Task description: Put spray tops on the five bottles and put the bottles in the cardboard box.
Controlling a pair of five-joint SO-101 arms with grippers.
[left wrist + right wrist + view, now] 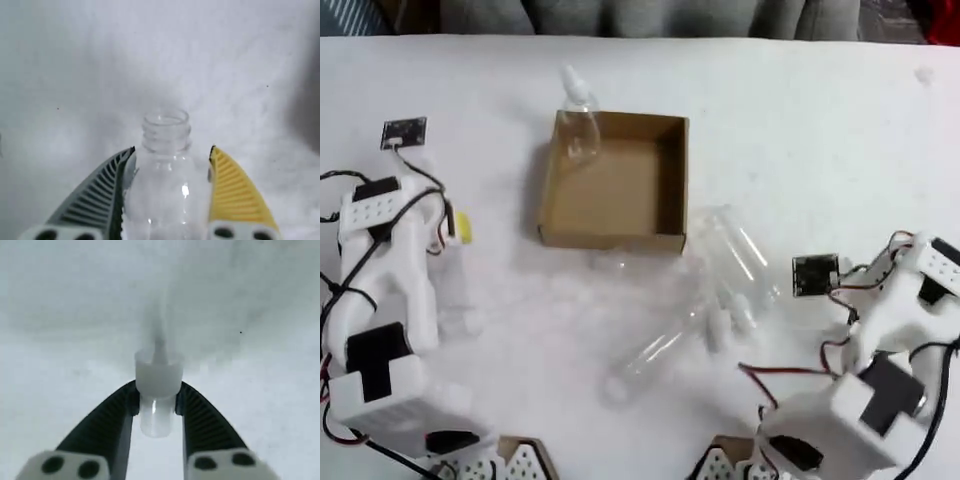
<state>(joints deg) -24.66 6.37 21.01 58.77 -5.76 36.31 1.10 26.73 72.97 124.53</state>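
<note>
My left gripper [171,149] is shut on a clear bottle [165,175] that has an open threaded neck [166,125] and no top. My right gripper [157,386] is shut on a white spray top [159,374], whose thin tube points away over the table. In the high view the cardboard box [670,175] sits at the centre, and a bottle with a top [578,112] leans over its back left corner. Two clear bottles [738,252] [655,355] lie to the right of the box and in front of it, with loose spray tops [730,320] between them.
The left arm [390,260] stands at the table's left side, its yellow finger [463,228] showing beside it. At the right side stands the right arm [900,310]. A small black board is mounted on each arm. White cloth covers the table.
</note>
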